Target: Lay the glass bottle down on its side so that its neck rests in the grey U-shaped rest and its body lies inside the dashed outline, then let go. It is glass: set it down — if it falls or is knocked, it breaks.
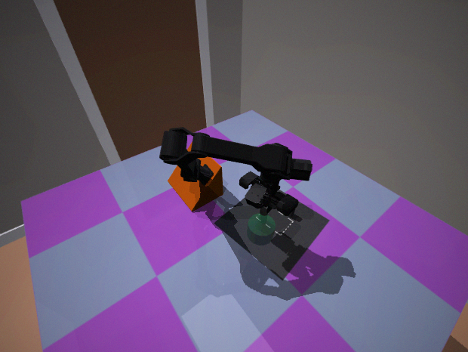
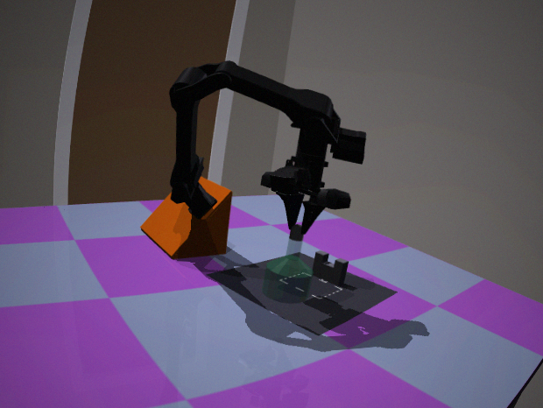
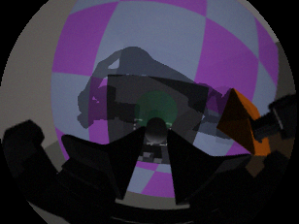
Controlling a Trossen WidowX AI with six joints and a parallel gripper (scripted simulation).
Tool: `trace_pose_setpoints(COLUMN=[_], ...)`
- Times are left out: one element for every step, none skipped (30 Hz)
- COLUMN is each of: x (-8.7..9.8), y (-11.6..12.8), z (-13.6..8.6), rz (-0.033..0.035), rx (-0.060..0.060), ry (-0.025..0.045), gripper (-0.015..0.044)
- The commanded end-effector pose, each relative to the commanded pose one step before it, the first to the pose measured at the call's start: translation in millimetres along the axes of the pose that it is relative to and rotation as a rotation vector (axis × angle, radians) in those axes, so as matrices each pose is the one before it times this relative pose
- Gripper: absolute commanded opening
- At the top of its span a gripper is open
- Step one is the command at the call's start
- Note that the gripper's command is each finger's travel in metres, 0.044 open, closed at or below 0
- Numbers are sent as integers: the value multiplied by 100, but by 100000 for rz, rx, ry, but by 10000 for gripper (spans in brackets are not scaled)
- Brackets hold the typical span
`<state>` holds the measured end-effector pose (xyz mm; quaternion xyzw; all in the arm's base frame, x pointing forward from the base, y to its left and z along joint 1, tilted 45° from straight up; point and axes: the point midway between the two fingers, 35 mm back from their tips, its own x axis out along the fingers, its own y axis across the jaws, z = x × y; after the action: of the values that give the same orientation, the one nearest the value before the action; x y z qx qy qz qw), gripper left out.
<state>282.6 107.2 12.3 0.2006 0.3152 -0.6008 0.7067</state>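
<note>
The black two-fingered claw (image 1: 263, 208) (image 2: 297, 230) (image 3: 156, 131) points downward with its tapered fingertips closed on the dark rounded cap (image 2: 296, 233) (image 3: 156, 130) at the top of the translucent green glass bottle (image 1: 260, 230) (image 2: 288, 279) (image 3: 156, 107). The bottle stands upright, its broad body low over the dark grey square mat (image 1: 306, 234) (image 2: 369, 291) (image 3: 121, 91); whether its base touches the mat I cannot tell. From outside, the white dashed outline (image 1: 286, 230) (image 2: 329, 294) shows partly through the glass, and the grey U-shaped rest (image 2: 329, 271) stands near the bottle, apart from its neck. Under everything is the purple and pale-blue checkered desk (image 1: 140, 242) (image 2: 144, 333) (image 3: 160, 23), where the orange wedge-shaped base block (image 1: 183, 191) (image 2: 164, 230) (image 3: 235, 117) carries the black arm (image 1: 230, 151) (image 2: 263, 89).
</note>
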Motion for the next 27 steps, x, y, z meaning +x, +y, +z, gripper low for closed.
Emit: trace_pose_setpoints(x=[-305,-12,-12,-13,-12,-13,-13,-13,-13,-13,-13,-13,-13,-13,-13,-13,-13,-13,-13,-13,-13,-13,-13,-13,-12,-13,-12], y=[-33,1,1,1,0,0,0,0,0,0,0,0,0,0,0,0,0,0,0,0,0,0,0,0,0,0,0], z=[-929,-56,-57,-57,-57,-57,-57,-58,-57,-58,-58,-58,-58,-58,-58,-58,-58,-59,-58,-59,-59,-59,-59,-59,-60,-60,-60], rz=[132,-29,-27,-26,-25,-24,-23,-22,-21,-20,-19,-19,-18,-17,-16,-16,-15,-14,-14,-13,-13,-12,-12,-11,-11,-10,-10], rx=[-79,20,20,19,19,18,18,17,17,16,16,15,15,14,14,13,12,12,11,10,10,9,9,8,7,7,6], ry=[1008,-232,-232,-232,-232,-232,-232,-232,-232,-231,-231,-231,-231,-231,-230,-230,-230,-230,-229,-229,-229,-228,-228,-228,-228,-227,-227], gripper=[114,114,114,114,114,114,114,114,114,114,114,114,114,114,114,114,114,114,114,114,114,114,114,114,114,114,114])
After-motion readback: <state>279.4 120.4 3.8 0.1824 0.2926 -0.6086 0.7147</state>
